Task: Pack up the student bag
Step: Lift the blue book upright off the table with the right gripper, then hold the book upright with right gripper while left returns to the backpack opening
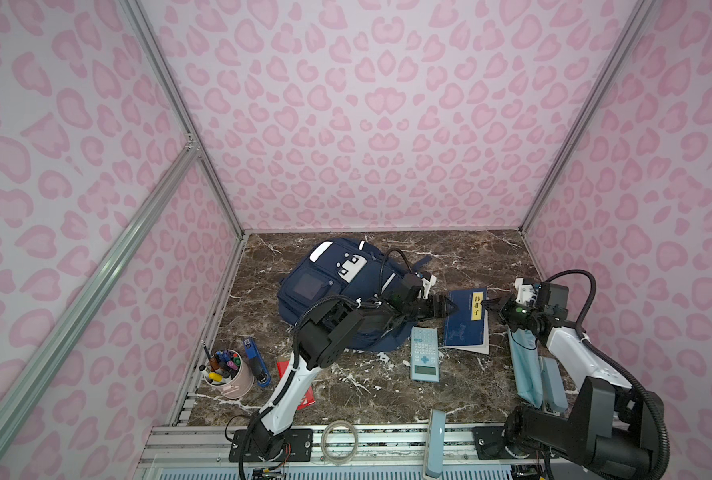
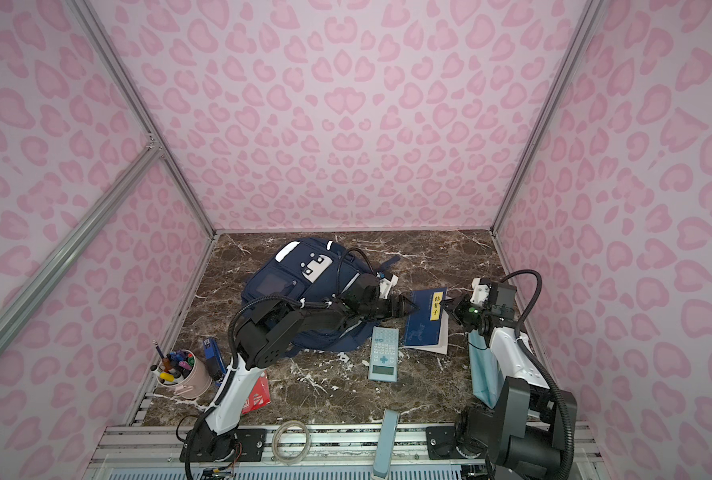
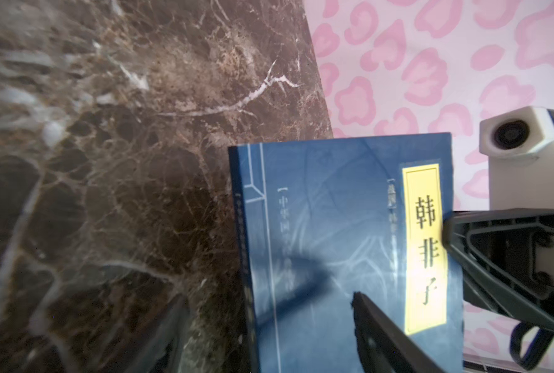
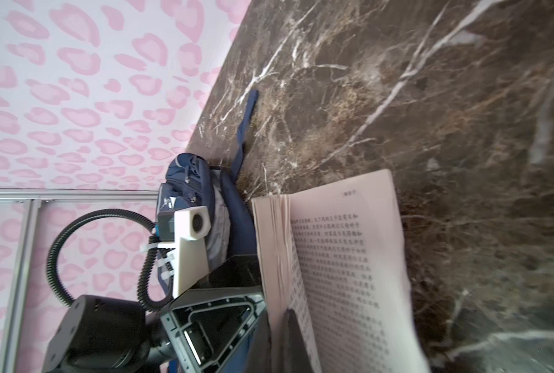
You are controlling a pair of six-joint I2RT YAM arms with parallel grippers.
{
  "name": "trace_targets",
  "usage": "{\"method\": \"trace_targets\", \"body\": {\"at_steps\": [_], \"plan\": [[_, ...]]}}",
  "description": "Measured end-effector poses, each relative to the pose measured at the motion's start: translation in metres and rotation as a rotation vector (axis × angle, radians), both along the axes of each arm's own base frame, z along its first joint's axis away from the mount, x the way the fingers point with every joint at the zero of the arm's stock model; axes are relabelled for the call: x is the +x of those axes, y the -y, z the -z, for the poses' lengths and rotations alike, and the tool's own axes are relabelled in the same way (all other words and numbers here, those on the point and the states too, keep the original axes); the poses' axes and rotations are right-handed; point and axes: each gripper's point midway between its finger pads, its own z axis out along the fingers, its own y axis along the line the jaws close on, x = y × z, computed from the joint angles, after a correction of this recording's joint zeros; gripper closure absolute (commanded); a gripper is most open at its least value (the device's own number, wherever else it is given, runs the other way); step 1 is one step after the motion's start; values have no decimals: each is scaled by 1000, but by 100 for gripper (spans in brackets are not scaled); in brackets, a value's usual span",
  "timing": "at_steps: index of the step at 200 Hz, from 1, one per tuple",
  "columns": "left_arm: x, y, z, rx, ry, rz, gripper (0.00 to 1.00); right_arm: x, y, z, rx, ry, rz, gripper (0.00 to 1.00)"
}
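The student bag (image 1: 329,286) (image 2: 292,286) lies flat at the back left of the marble table, navy with white patches; its side shows in the right wrist view (image 4: 188,181). Right of it a blue book (image 1: 466,320) (image 2: 424,320) (image 3: 333,226) with a yellow title label is held by its free edge, my right gripper (image 1: 491,305) (image 2: 449,305) (image 3: 446,239) (image 4: 278,339) shut on it, printed pages (image 4: 343,258) fanning. My left gripper (image 1: 451,307) (image 2: 412,307) (image 3: 269,323) is open at the spine edge, one finger over the cover, one over the table.
A light-blue calculator (image 1: 424,359) lies in front of the book. A pink pen cup (image 1: 225,374), a blue stapler (image 1: 256,361) and a red booklet (image 1: 304,395) sit front left. A pale-blue folder (image 1: 526,361) lies under the right arm. Pink walls close three sides.
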Motion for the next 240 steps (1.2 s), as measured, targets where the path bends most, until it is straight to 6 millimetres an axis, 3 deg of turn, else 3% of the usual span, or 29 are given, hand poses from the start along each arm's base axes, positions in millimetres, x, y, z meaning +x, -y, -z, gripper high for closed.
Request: {"method": "trace_targets", "body": {"at_steps": [24,45,52,57,64,72,82,89,103,119,124,156,175,189,240], "plan": [[1,3,-7,-39,-3,-1,21,2,-5,-8,40,29,-14,100],[-3,4,-15,-105,-19,4,47,2,-9,-6,71,25,-22,100],[-6,4,-19,-130,-25,10,60,2,-10,-3,75,21,-26,100],[-6,4,-21,-144,-35,6,76,2,-11,-2,77,19,-28,100],[-7,3,-24,-155,-58,1,88,2,-10,0,77,18,-26,100],[-5,3,-31,-173,-58,-3,96,3,-9,3,74,13,-20,100],[-5,2,-44,-193,-39,3,97,3,-7,6,66,7,-12,99],[-6,0,-56,-203,-31,5,97,3,-5,7,53,8,-6,83],[-8,-3,-80,-220,2,14,97,3,-5,7,28,21,-11,34],[-14,-12,-104,-251,41,20,97,0,-10,6,5,36,-42,14],[-15,-15,-109,-257,44,21,97,-1,-13,5,-4,43,-58,13],[-17,-44,-128,-272,29,-5,97,-5,-55,-17,-32,146,-207,12],[-19,-56,-154,-303,65,-15,97,-8,-82,-35,-9,241,-290,17],[-21,-62,-165,-315,80,-23,97,-8,-91,-45,24,293,-314,22],[-19,-75,-178,-324,99,-58,97,-7,-101,-55,127,356,-314,69]]}}
